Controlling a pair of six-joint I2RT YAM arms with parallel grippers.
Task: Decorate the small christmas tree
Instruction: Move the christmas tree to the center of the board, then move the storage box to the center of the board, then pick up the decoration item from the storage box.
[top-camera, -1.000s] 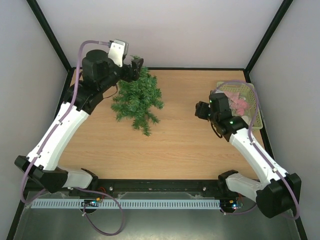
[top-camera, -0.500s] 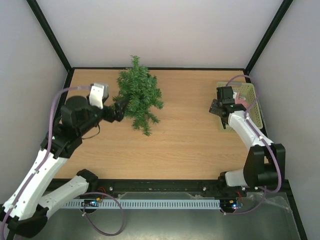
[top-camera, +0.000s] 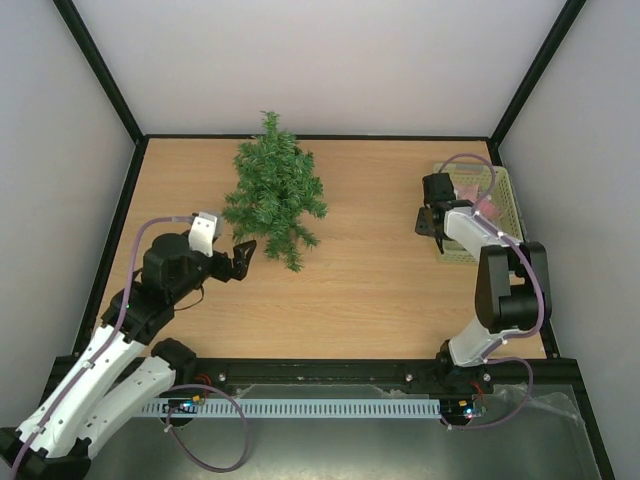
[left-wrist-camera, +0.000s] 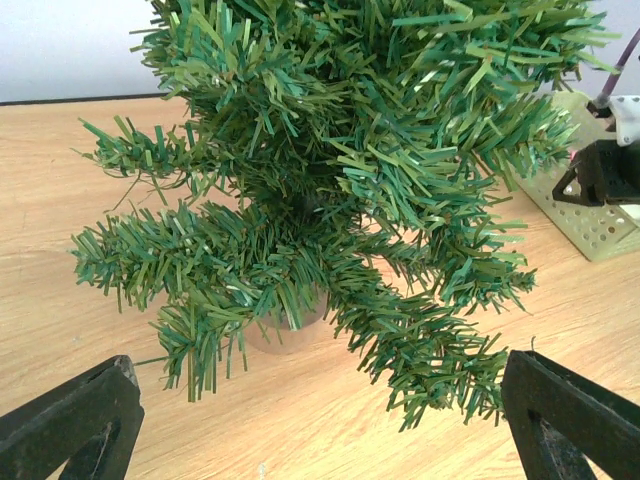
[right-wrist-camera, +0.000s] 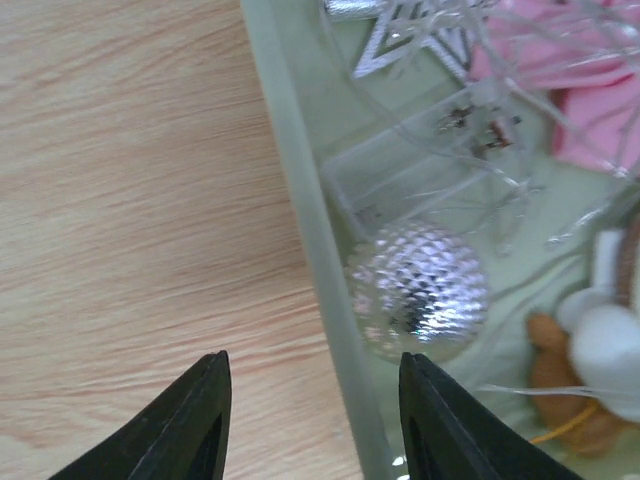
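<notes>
The small christmas tree (top-camera: 273, 193) stands upright on the table's far left part, dark green and bristly; in the left wrist view the small christmas tree (left-wrist-camera: 330, 180) fills the frame above its pale round base (left-wrist-camera: 290, 332). My left gripper (top-camera: 243, 258) hangs open just in front of it, touching nothing, its fingers (left-wrist-camera: 70, 430) far apart. My right gripper (top-camera: 428, 224) is open over the left wall of the pale green basket (top-camera: 512, 222). Its jaws straddle the basket rim (right-wrist-camera: 325, 320) without gripping, right beside a silver faceted ball (right-wrist-camera: 420, 290).
Inside the basket lie a silver star (right-wrist-camera: 400, 35), a pink ornament (right-wrist-camera: 565, 85), a white and brown plush figure (right-wrist-camera: 600, 365) and clear light-string wires (right-wrist-camera: 480, 150). Black frame posts and walls enclose the table.
The tree stayed standing upright. My left gripper let it go, opened wide and drew back toward the near edge. My right gripper moved onto the basket's rim, jaws narrowing.
</notes>
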